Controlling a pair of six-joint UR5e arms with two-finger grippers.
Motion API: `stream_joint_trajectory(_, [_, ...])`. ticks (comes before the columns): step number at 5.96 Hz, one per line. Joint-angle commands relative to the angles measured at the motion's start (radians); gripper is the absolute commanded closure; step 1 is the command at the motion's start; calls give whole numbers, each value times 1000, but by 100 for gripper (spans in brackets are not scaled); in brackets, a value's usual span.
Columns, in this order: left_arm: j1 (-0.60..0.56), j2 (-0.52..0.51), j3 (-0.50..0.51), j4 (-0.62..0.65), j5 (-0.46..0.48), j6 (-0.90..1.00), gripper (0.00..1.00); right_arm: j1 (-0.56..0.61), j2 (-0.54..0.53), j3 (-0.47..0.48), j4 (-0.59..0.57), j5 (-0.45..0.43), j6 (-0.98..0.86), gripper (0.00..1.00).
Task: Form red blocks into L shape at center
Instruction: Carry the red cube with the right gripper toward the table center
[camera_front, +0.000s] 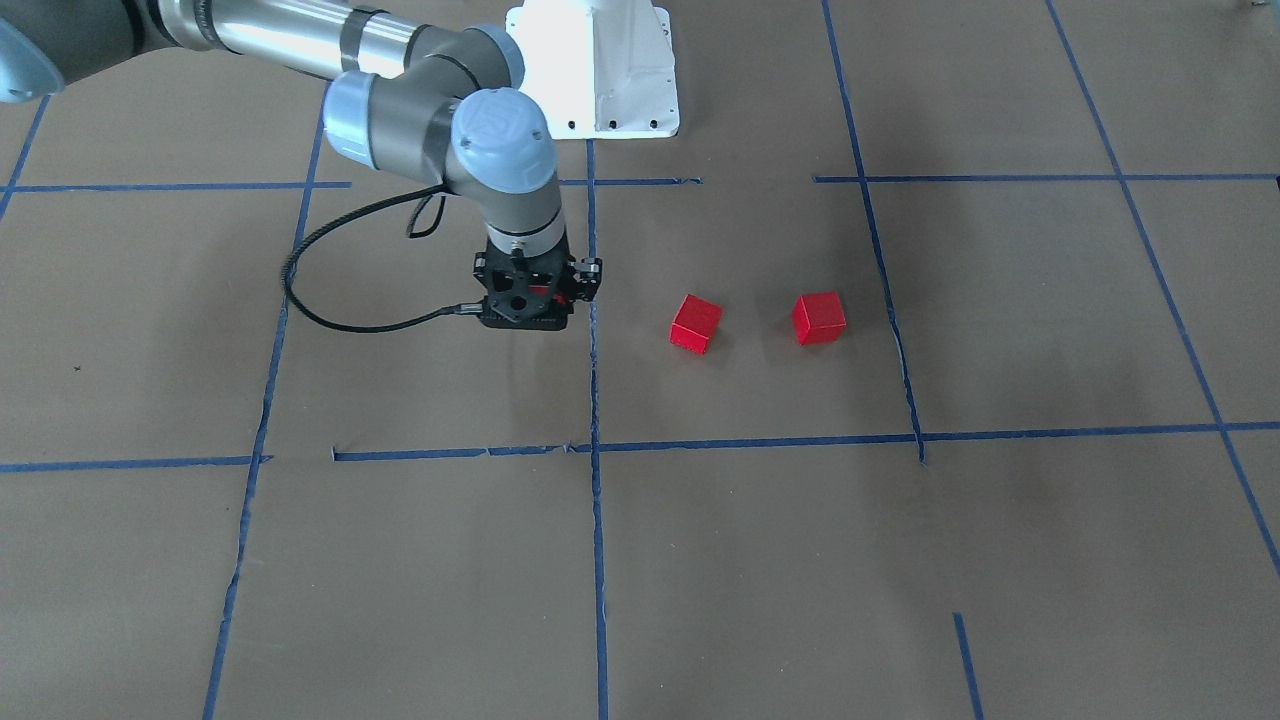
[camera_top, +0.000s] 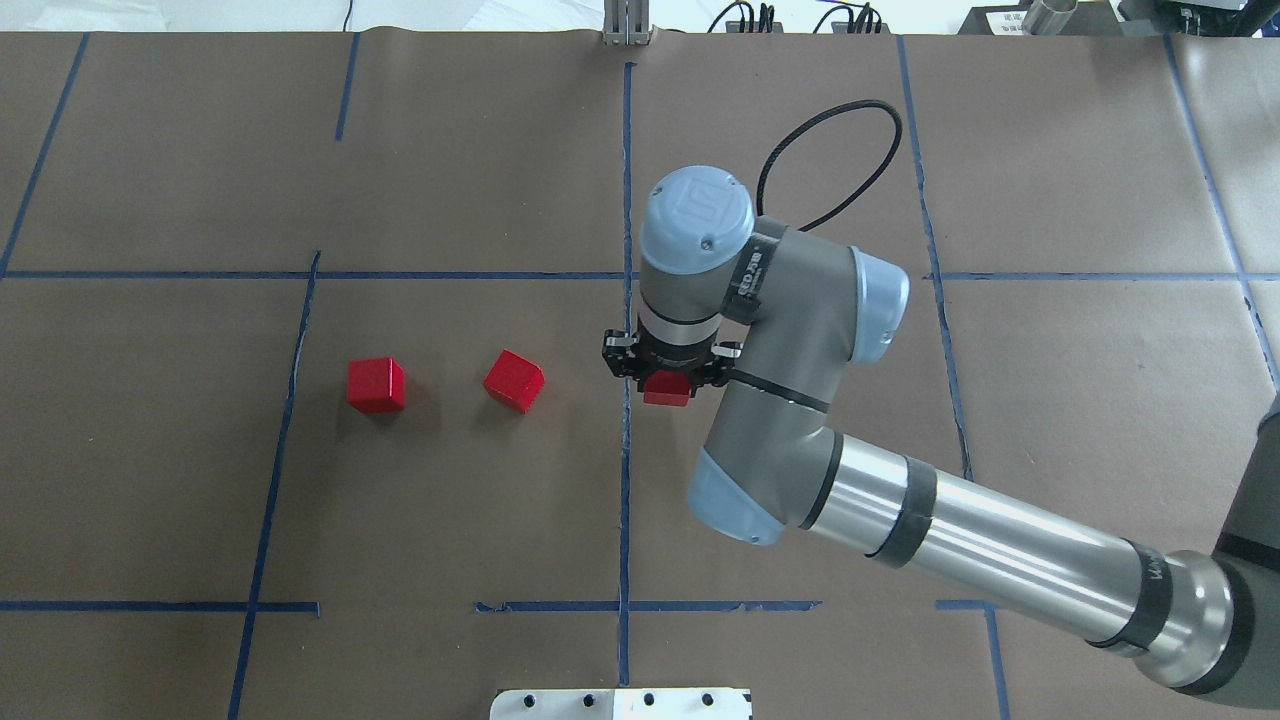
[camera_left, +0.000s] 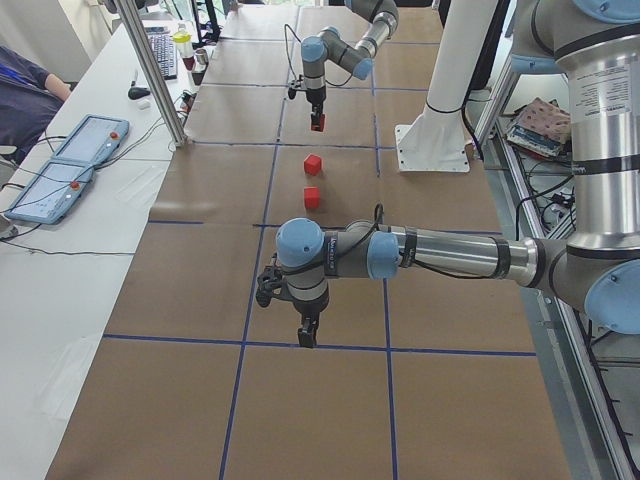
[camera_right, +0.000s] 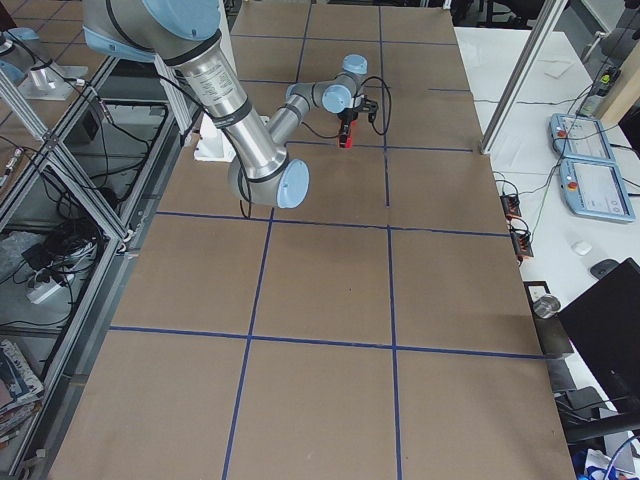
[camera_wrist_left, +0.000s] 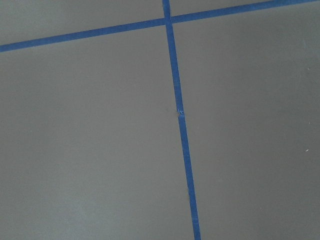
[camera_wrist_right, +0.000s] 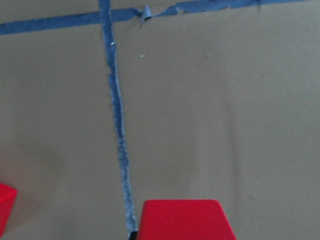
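Two red blocks lie apart on the brown table, one (camera_top: 376, 385) further to my left and one (camera_top: 514, 380) turned a little; both show in the front view (camera_front: 819, 318) (camera_front: 695, 323). My right gripper (camera_top: 667, 392) is shut on the third red block (camera_top: 668, 391) just right of the centre tape line (camera_top: 626, 450), low over the table. The right wrist view shows that block (camera_wrist_right: 182, 220) at the bottom edge. My left gripper (camera_left: 305, 335) points down over a tape line, far from the blocks; I cannot tell whether it is open or shut.
Blue tape lines (camera_front: 750, 441) divide the table into large cells. The white robot base (camera_front: 595, 65) stands at the near edge. A black cable (camera_front: 330, 310) loops off the right wrist. An operator (camera_left: 25, 90) and teach pendants (camera_left: 60, 180) are beside the table.
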Motion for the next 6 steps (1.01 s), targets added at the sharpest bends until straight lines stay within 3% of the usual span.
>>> stream_joint_trajectory(1, [0,1,2,2,0,0,0,-44,50,-60,4,-25,27,77])
stream_joint_trajectory(2, [0,1,2,2,0,0,0,-51,50,-74,10,-34,22,60])
stream_joint_trajectory(5, [0,1,3,0,0,0,0,-61,51,-109,70,-48,15,44])
stream_joint_trajectory(6, [0,1,3,0,0,0,0,-64,51,-109,72,-53,15,21])
